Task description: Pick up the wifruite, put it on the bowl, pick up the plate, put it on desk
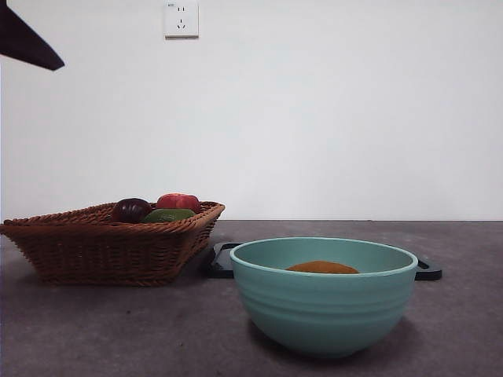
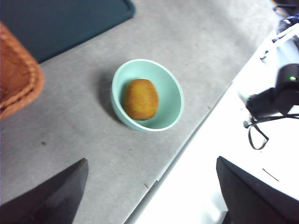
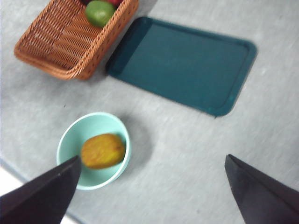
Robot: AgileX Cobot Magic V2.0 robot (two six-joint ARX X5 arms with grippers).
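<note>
The teal-green bowl (image 1: 324, 294) stands on the dark grey desk (image 1: 118, 330) near the front. A brown kiwifruit (image 1: 322, 268) lies inside it. The bowl (image 2: 147, 95) and the fruit (image 2: 140, 99) show in the left wrist view, and the bowl (image 3: 77, 140) and fruit (image 3: 103, 150) in the right wrist view too. My left gripper (image 2: 149, 196) is open and empty, high up to the left of the bowl. My right gripper (image 3: 149, 191) is open and empty, also high above the desk beside the bowl. One arm shows as a black tip (image 1: 27, 39) at the top left of the front view.
A dark rectangular tray (image 3: 182, 63) lies flat and empty behind the bowl. A brown wicker basket (image 1: 110, 239) with a green, a red and a dark fruit stands at the left. The desk's front edge (image 2: 187, 144) runs close to the bowl.
</note>
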